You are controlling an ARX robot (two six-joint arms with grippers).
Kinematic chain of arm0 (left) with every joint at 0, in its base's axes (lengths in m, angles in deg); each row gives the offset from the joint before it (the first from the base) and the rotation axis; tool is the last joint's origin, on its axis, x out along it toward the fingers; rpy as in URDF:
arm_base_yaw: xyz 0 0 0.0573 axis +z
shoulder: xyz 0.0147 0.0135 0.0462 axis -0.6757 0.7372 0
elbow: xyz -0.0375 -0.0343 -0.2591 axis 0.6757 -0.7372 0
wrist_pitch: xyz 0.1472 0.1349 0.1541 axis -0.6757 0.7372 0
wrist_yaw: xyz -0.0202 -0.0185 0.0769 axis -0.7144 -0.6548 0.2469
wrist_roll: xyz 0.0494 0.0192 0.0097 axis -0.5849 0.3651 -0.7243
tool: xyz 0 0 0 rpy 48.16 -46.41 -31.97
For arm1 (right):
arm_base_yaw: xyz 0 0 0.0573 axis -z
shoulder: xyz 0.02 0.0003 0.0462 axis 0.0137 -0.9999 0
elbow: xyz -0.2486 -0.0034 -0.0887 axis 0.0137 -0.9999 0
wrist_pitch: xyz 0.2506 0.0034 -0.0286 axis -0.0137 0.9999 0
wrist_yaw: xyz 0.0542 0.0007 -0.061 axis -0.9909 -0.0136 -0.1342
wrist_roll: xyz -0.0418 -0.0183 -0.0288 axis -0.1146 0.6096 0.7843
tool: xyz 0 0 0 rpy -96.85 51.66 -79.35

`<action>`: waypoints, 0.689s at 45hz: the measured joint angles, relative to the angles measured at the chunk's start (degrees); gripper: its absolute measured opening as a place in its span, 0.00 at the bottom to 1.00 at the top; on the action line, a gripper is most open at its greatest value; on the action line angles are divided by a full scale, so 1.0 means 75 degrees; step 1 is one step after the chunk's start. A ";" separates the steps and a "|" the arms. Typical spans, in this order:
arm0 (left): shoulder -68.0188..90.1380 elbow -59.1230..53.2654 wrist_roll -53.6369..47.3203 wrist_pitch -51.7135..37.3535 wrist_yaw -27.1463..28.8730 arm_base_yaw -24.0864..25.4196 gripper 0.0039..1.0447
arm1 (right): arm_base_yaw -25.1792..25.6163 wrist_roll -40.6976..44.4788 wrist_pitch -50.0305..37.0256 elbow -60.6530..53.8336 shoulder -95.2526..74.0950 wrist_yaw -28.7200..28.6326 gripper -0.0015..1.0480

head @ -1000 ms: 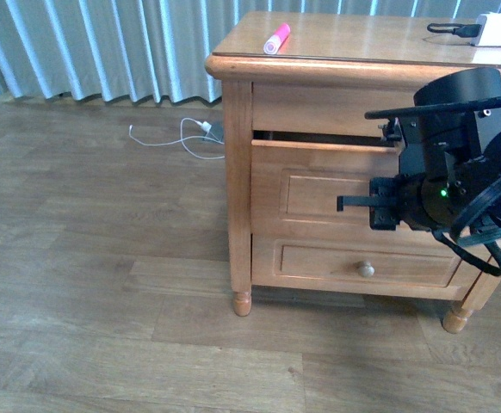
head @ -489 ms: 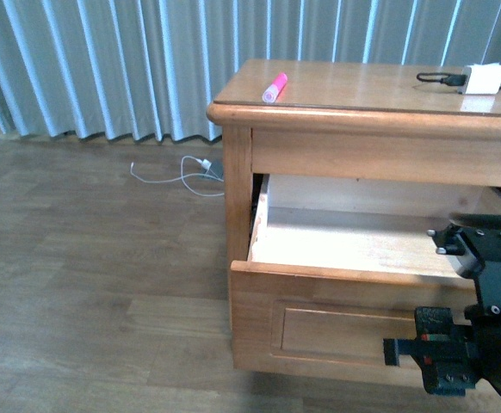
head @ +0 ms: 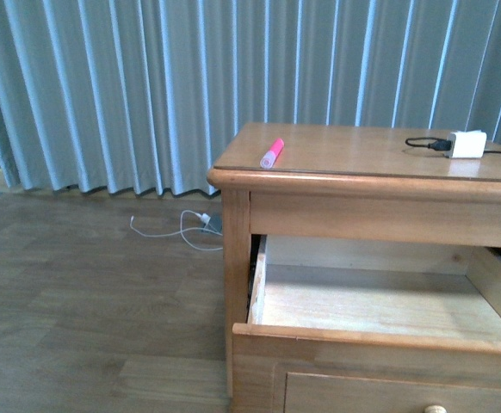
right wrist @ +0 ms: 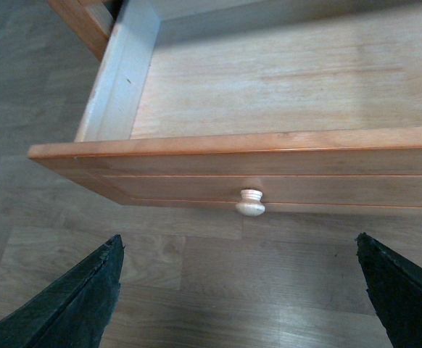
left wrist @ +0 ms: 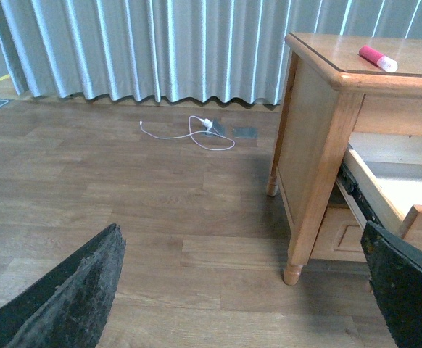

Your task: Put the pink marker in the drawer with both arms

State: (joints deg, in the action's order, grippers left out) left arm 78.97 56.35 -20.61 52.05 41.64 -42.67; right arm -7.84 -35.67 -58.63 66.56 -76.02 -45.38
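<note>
Front view: drawer (head: 380,337) open, pink marker (head: 272,153) at nightstand (head: 362,148) edge; left tool (left wrist: 241,243), right tool (right wrist: 238,246) gape empty.

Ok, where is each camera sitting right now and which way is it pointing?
Front: on the body, facing the nightstand; pink marker on top, drawer open; no arm clearly shows.
Left wrist: beside the nightstand, facing floor and curtain; open jaws frame it.
Right wrist: above the drawer, looking down at its knob; open jaws frame it.
Shared: all see the drawer; front and left wrist, the marker.
</note>
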 joint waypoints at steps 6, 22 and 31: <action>0.0000 0.0000 0.0000 0.0000 0.0000 0.0000 0.94 | 0.1087 0.0522 0.0997 -0.0373 0.2066 -0.0726 0.92; -0.0003 0.0000 0.0003 0.0000 0.0000 0.0000 0.94 | 0.1521 0.1722 0.0026 -0.1877 0.5196 0.0146 0.79; 0.0000 0.0000 0.0000 0.0000 0.0000 0.0000 0.94 | 0.1192 0.2052 -0.1119 -0.2559 0.5858 0.1020 0.45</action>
State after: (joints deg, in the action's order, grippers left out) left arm 78.97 56.35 -20.61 52.05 41.64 -42.67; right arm 1.10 -20.28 -67.02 47.37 -32.09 -37.73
